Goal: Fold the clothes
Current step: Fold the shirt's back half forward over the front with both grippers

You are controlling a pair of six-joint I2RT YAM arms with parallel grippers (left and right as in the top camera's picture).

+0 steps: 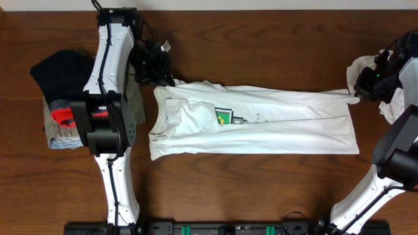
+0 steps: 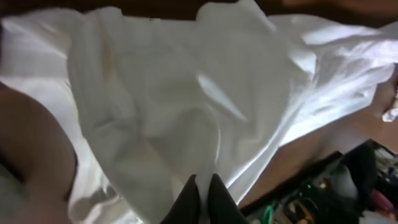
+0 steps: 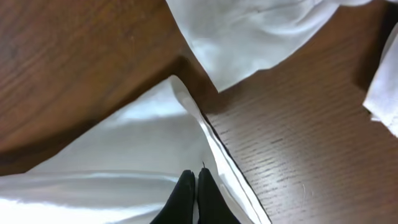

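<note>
The white cotton short-sleeved T-shirt (image 1: 287, 127) with a small green-and-black chest print lies stretched in a long band across the centre of the brown wooden surface (image 1: 261, 189), its upper corners pinched by the clenched left end effector (image 2: 203, 198) and right end effector (image 3: 196, 190).

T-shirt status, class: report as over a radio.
Left end effector shut on T-shirt, collar end. Right end effector shut on hem corner. Far left: clothes pile.
</note>
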